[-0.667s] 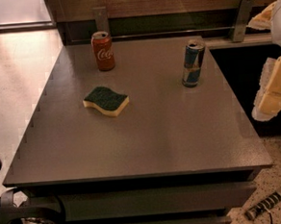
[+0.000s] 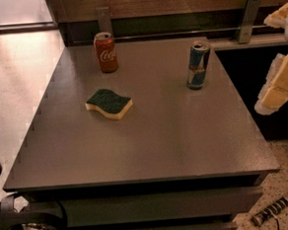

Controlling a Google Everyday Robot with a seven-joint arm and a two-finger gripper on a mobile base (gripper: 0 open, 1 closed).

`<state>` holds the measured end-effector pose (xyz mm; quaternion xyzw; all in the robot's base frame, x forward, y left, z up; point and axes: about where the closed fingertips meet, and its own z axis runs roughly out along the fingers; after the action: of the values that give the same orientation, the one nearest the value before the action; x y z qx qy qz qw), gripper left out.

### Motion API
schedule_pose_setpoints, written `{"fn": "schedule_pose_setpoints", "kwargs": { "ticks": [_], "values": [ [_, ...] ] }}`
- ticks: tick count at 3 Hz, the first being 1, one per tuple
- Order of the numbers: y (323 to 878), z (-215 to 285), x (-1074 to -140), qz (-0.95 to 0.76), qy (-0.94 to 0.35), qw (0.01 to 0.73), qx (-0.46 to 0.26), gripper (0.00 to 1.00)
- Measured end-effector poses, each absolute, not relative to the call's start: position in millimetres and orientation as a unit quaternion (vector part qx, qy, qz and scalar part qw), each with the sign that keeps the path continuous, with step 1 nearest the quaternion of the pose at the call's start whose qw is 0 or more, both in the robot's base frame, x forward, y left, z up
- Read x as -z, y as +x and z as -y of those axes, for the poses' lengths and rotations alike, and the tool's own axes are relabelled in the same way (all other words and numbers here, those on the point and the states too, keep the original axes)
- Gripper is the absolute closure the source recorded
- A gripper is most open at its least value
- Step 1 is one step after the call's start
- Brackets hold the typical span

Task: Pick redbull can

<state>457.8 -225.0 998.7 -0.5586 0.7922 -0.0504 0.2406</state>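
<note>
The redbull can [image 2: 198, 64], tall, slim, blue and silver, stands upright on the grey table [image 2: 160, 140] at the back right. My gripper [image 2: 265, 64] hangs at the right edge of the view, off the table's right side and to the right of the can, not touching it. Its two pale yellow fingers [image 2: 280, 83] stand apart, and it is open and empty.
A red Coca-Cola can [image 2: 106, 52] stands at the back left of the table. A green and yellow sponge [image 2: 109, 103] lies left of centre. A wall rail with metal brackets [image 2: 248, 18] runs behind the table. A cable [image 2: 276, 207] lies on the floor at the lower right.
</note>
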Motion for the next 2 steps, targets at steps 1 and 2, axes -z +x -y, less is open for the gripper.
{"fn": "schedule_pose_setpoints", "kwargs": {
  "ticks": [1, 2],
  "values": [
    [479, 245, -978, -0.81, -0.507, 0.294, 0.015, 0.0],
    [509, 253, -962, -0.807, -0.456, 0.375, -0.031, 0.0]
  ]
}}
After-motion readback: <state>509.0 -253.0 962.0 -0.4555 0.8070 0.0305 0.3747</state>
